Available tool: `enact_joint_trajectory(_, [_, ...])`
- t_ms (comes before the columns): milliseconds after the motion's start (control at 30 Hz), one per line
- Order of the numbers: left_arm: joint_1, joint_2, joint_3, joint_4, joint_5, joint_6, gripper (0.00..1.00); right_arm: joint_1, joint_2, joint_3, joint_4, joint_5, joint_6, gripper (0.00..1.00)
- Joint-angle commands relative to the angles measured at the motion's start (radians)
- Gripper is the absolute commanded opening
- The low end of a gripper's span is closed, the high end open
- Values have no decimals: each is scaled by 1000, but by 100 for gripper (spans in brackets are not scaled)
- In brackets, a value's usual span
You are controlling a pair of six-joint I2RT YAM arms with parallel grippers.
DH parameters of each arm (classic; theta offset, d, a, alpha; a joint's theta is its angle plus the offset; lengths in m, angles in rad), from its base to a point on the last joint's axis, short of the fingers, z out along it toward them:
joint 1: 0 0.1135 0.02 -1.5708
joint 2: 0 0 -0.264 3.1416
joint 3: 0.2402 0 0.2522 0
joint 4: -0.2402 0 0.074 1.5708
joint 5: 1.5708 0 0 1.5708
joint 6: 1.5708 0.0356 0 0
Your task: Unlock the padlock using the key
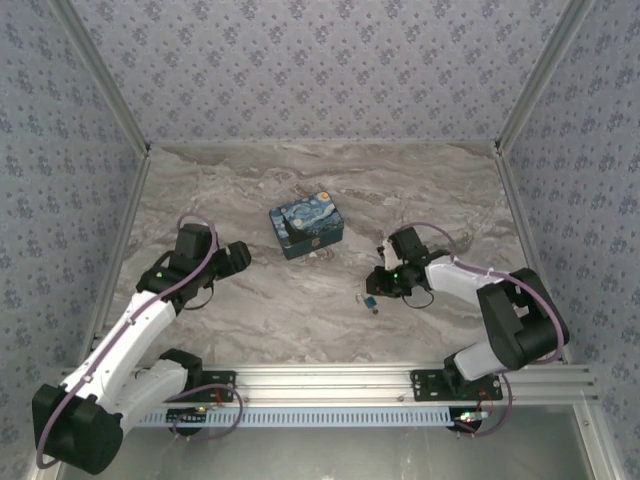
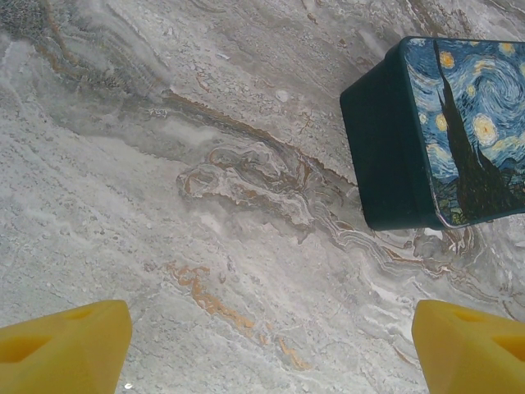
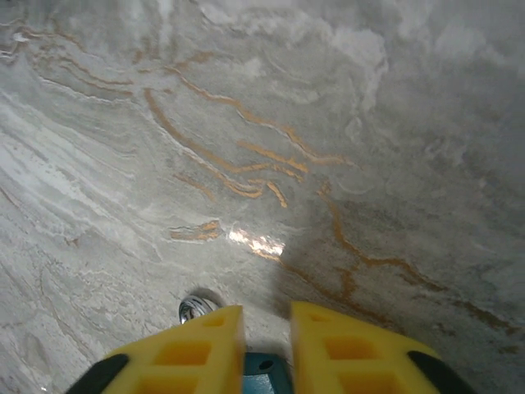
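Two arms reach out over a marbled grey surface (image 1: 300,330), and the largest thing on it is the blue-and-yellow painted box (image 1: 307,228), set askew near the middle. The padlock lies on the table by the right hand, small but visible in the top view, and the left wrist view shows just a plain dark side wall and the painted lid.

The left hand (image 1: 238,258) hovers beside the box's left side with its yellow fingers spread wide apart and nothing between them. The right hand (image 1: 380,285) sits on the opposite side, low over the surface. Its two fingers are drawn nearly together beside a small blue-green piece on the table (most likely the padlock's square body).

The padlock (image 1: 370,300) is at the tip of the right hand, well apart from the box. From there the box lies ahead and to the left. The padlock's long axis seems to slant from its blue body toward the near right, though it is tiny here. A silvery bit (image 3: 194,308) shows just beside the right hand's left finger, probably the shackle or a ring.
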Motion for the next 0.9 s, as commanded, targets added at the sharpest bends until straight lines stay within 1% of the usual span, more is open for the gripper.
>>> enact_joint_trajectory(0, [8, -17, 18, -27, -18, 12, 89, -9, -64, 13, -11, 41, 2, 32])
enact_joint_trajectory(133, [9, -31, 26, -28, -32, 8, 89, -26, -150, 13, -50, 76, -11, 48])
enact_joint_trajectory(400, [13, -64, 41, -14, -86, 21, 89, -95, -355, 16, -130, 163, -49, 75])
enact_joint_trajectory(500, [14, -78, 46, -6, -122, 37, 91, -149, -429, 12, -137, 189, -70, 84])
enact_joint_trajectory(600, [15, -100, 44, 3, -183, 54, 95, -217, -493, 8, -133, 200, -81, 92])
enact_joint_trajectory(667, [17, -120, 39, 13, -224, 68, 96, -266, -537, 4, -125, 205, -84, 98])
enact_joint_trajectory(700, [19, -129, 38, 18, -240, 74, 97, -286, -554, 0, -121, 211, -84, 100])
enact_joint_trajectory(867, [19, -191, 13, 66, -320, 117, 98, -393, -641, -29, -77, 224, -84, 100])
